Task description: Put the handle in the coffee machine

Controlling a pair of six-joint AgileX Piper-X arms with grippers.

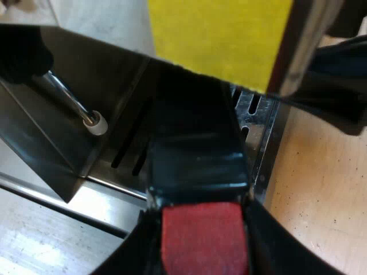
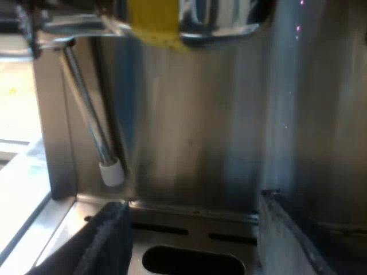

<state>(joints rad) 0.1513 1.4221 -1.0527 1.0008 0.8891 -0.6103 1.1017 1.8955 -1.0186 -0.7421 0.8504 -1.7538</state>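
Between the two black fingers (image 1: 275, 249) of the left gripper (image 1: 203, 235), a glossy black handle with a red end (image 1: 195, 154) is sitting clamped. The fingers are pressing on either side just where the black is giving way to the red. The handle is reaching away from the gripper over a slotted steel drip tray (image 1: 257, 123) at the foot of the brushed-steel espresso machine (image 2: 195, 132). Its far end is running in under a bright yellow patch (image 1: 223, 34) on the machine's front. Whether the holder's metal head is seated up there, I cannot tell. Near the handle, a thin chrome steam wand with a white tip (image 1: 86, 112) is slanting down toward the tray. Beyond the tray's outer edge, a pale wooden tabletop (image 1: 321, 195) is showing.

The right gripper (image 2: 192, 229) is hovering close to the same machine front, its fingers (image 2: 106, 246) standing wide apart with nothing between them. It is facing the steel wall above the tray. A dark oval opening (image 2: 192, 260) in the tray is lying between the fingertips, and the wand is hanging farther in, near one finger.
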